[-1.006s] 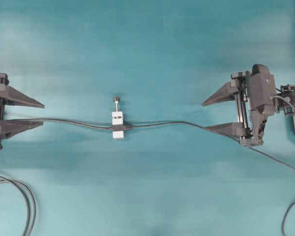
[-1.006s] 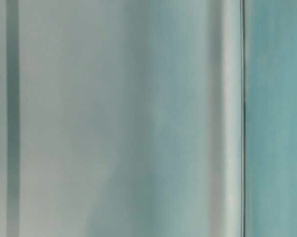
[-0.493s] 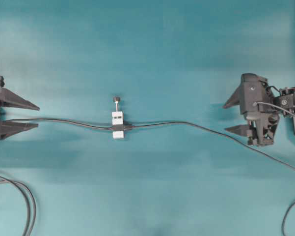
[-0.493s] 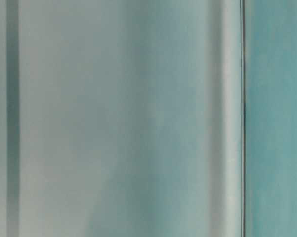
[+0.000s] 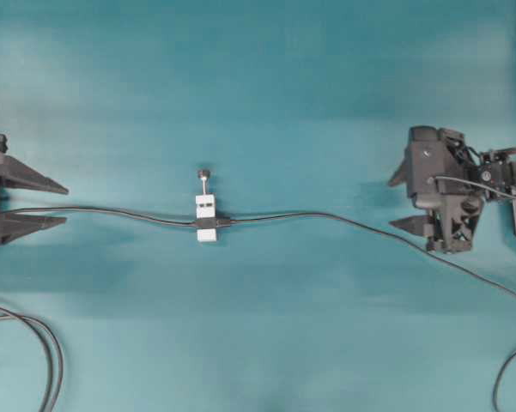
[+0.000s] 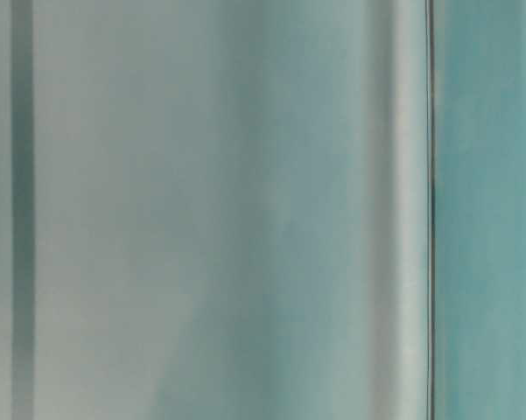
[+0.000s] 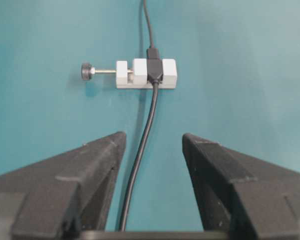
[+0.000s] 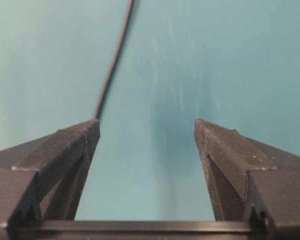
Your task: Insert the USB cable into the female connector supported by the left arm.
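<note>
Cables appear already mated: the USB cable (image 5: 343, 220) runs from beside the right tool (image 5: 398, 199) across to the female connector (image 5: 209, 222), whose white block and black-knobbed screw lie on the desk (image 5: 266, 86) well apart from both tools. In the left wrist view the black plug sits in line with the socket at the block; whether it is fully seated cannot be told.

Left tool (image 5: 58, 202): jaws wide, empty, pointing at the connector, with the connector's own cable passing between the fingers on the desk. Right tool: jaws wide, empty, tilted down; the USB cable lies just beside its left finger (image 8: 65, 145).

Risks, as judged:
- Either tool snagging a cable would drag the block and could pull the joint loose.
- Left tool closing on the thin cable rather than the block would give poor support.
- Block is light and unanchored; any push could slide it.
</note>
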Controlling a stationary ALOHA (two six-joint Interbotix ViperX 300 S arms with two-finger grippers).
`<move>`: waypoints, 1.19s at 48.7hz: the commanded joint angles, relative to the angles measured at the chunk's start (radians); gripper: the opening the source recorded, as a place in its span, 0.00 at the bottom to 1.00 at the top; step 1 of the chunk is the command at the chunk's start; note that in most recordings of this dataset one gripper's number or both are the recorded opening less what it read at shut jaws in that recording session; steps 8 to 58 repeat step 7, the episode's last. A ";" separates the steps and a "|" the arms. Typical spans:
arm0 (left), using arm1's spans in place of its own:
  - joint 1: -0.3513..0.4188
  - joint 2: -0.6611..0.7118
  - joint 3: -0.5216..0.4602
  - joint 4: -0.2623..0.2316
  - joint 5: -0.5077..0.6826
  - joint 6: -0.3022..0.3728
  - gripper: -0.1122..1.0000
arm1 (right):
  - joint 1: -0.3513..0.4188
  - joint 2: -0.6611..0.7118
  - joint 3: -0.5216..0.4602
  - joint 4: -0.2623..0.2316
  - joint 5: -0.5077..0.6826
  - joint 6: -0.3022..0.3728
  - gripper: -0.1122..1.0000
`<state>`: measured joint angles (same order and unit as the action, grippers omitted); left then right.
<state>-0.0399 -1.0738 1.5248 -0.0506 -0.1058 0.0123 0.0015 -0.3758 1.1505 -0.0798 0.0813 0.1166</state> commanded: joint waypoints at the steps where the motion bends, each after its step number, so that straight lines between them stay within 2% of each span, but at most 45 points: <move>1: 0.002 0.005 -0.025 0.003 -0.002 0.005 0.66 | 0.000 -0.020 -0.038 -0.002 -0.005 0.002 0.79; 7: 0.003 0.005 -0.032 0.003 -0.002 0.005 0.67 | 0.018 -0.109 -0.032 0.000 -0.018 0.002 0.79; 58: 0.003 0.005 -0.032 0.003 -0.002 0.005 0.67 | 0.018 -0.109 -0.032 0.000 -0.018 0.002 0.79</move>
